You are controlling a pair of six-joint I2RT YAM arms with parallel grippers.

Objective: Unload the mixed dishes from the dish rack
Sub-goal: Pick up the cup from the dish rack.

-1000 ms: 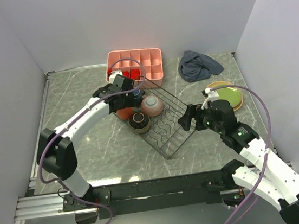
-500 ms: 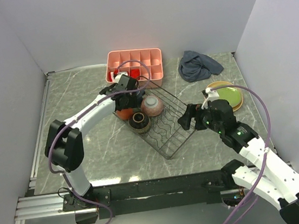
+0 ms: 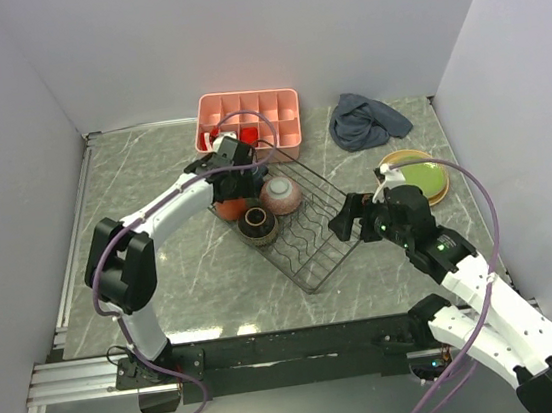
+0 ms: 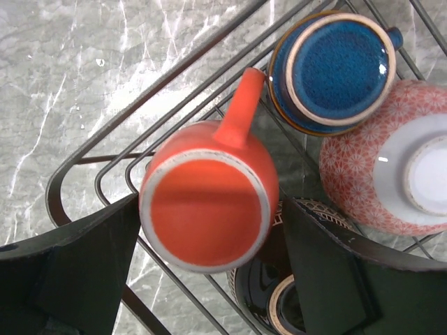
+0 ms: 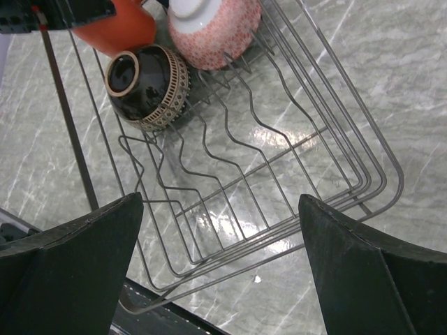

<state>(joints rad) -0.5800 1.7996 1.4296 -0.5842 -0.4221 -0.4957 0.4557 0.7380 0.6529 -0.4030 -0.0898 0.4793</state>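
The black wire dish rack (image 3: 305, 238) lies mid-table. In its far-left end sit an upside-down orange mug (image 4: 208, 202), a small dark-blue cup (image 4: 334, 70), a pinkish speckled bowl (image 4: 391, 174) and a dark-brown bowl (image 4: 279, 300). My left gripper (image 3: 235, 176) is open right over the mug, one finger (image 4: 77, 272) on each side of it. My right gripper (image 3: 343, 221) is open and empty above the rack's bare right end (image 5: 279, 160). Plates (image 3: 415, 174), lime green on top, are stacked on the table at the right.
A pink compartment tray (image 3: 250, 119) with red-white items stands behind the rack. A blue-grey cloth (image 3: 366, 120) lies at the back right. White walls close in the table on three sides.
My left gripper has shifted slightly right and settled over the orange mug. The right arm has not moved.
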